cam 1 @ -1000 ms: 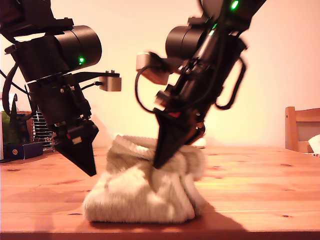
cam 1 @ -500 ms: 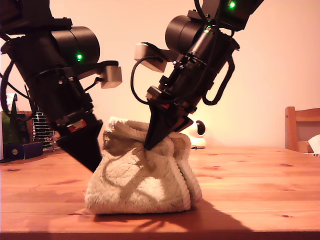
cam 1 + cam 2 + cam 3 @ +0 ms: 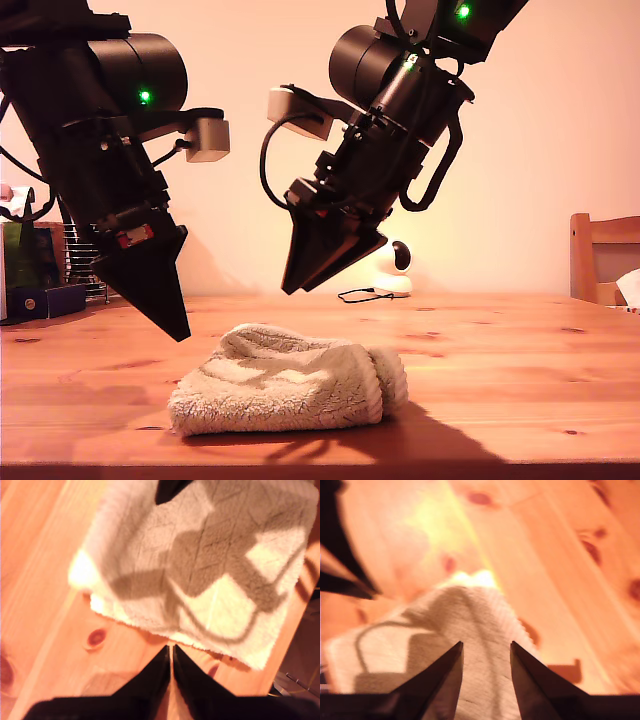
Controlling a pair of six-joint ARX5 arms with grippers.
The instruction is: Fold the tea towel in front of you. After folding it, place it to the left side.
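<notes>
Towel (image 3: 285, 390) lies folded beneath both grippers. My first gripper (image 3: 171, 652) closed, empty; my second gripper (image 3: 486, 652) parted, empty. Moving it aside remains.

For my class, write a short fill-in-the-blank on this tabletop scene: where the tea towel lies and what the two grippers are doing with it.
1. The tea towel lies folded on the wooden ____.
2. My first gripper hovers with its jaws ____, holding nothing.
3. My second gripper has its jaws ____, with the towel showing between them.
4. In the exterior view, neither gripper ____ the towel.

Missing words: table; shut; open; touches
</notes>
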